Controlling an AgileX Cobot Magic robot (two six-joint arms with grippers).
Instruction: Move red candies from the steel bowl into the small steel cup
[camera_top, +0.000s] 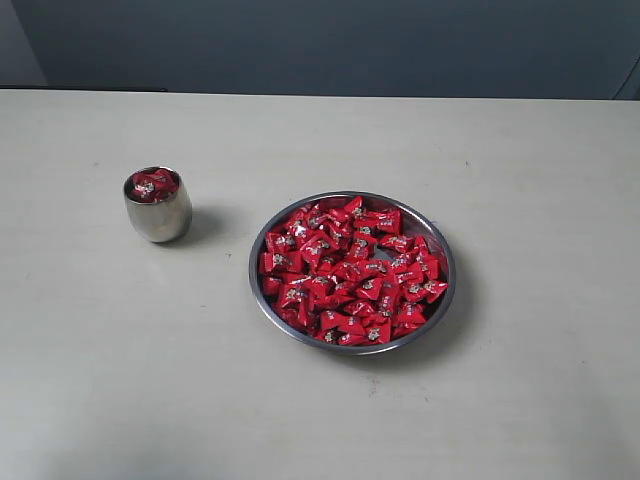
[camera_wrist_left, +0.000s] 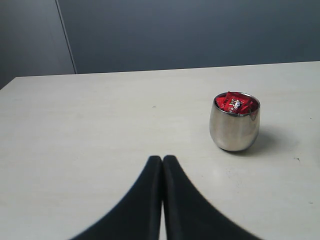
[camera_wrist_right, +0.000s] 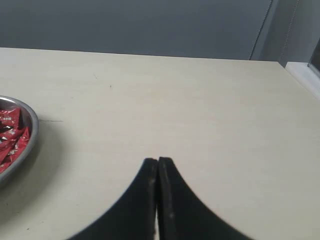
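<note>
Only a slice of the wide, shallow, shiny steel bowl (camera_wrist_right: 34, 120) shows in the right wrist view. The picture's edge cuts off the rest, leaving a curve of rim and a few sweets. Each claw is seen only from its own wrist camera, as two black tapering fingers that run out of frame. The left claw (camera_wrist_left: 162, 159) is pressed together, tip against tip, with nothing between, and hangs above bare pale tabletop (camera_top: 320, 140). The right claw (camera_wrist_right: 158, 161) is likewise pressed together and empty, over bare tabletop to the side of the bowl.

The small, rounded, polished steel cup (camera_top: 157, 218) stands upright on the left of the exterior view, well apart from the bowl (camera_top: 252, 275) at centre-right. Its wall hides how deep its load goes. Only the top layer shows, a few red-wrapped sweets lying at about rim level. From the left wrist camera the cup (camera_wrist_left: 234, 131) is ahead of the claw and off to one side, not touching it.

The shiny red-wrapped candies (camera_top: 350, 275) heap across nearly the whole bowl floor, leaving a little steel bare near the far rim. The pale marks on the wrappers are too small to read.
</note>
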